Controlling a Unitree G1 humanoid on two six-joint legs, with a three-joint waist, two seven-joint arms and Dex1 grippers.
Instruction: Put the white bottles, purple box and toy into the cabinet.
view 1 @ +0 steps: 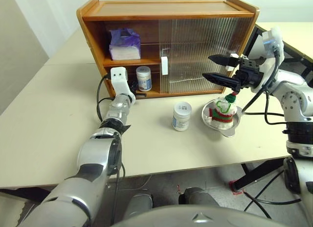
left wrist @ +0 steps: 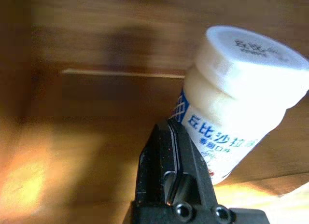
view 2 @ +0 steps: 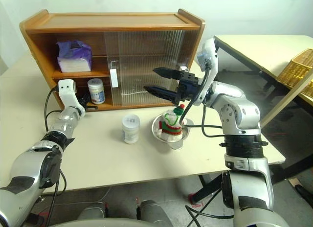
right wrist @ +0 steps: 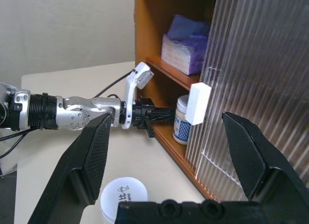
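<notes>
Left claw shut, empty, pushing against side of white bottle on cabinet lower shelf, centre-left of frame. Right claw wide open, empty. Next, likely: push shelf bottle further right, then fetch second bottle mid-surface.

left gripper: its tip is in plain view at the bottle's left side in the right wrist view; the door panel's edge and the white handle hide the bottle's right part.
shelf bottle: its base is cut off behind the black finger in the left wrist view; the label print is partly hidden.
worktop bottle: cut off by the picture's bottom edge and by the right gripper's body, lid alone visible.
toy: its lower part is sunk in the metal bowl; its face is too small to read.
cabinet: the interior behind the ribbed panels is blurred, contents cannot be told.
purple box: its marks are too small to read.
</notes>
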